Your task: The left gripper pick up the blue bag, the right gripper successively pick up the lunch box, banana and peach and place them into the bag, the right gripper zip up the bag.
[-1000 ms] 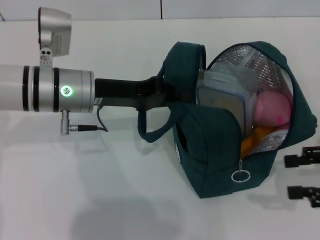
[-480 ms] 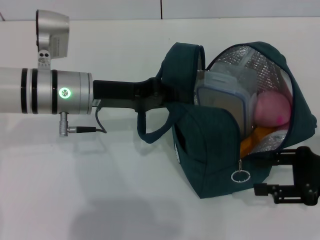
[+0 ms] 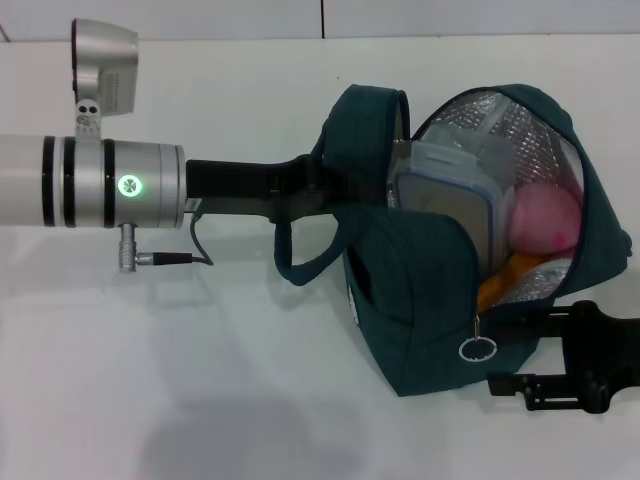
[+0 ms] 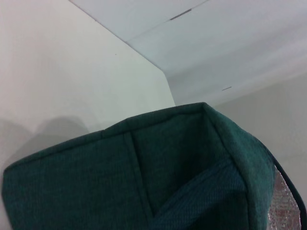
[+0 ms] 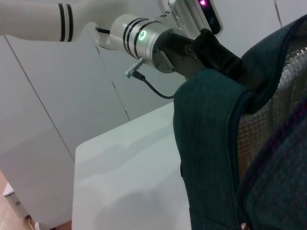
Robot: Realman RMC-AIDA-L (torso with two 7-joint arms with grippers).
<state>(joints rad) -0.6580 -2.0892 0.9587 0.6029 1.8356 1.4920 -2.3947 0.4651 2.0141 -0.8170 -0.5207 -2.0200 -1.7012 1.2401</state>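
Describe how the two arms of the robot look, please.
The left arm is a silver-white cylinder with black rings, a glowing green light and a thin grey cable; its left hand is black. The right hand is black too, with thin straight fingers on a blocky frame.

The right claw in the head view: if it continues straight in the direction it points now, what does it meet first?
Probably the metal ring of the zipper, hanging on the front of the blue bag. The right claw points toward the robot's left, fingers open, with the ring just ahead. Depth is unclear, so it may touch the bag's fabric instead.
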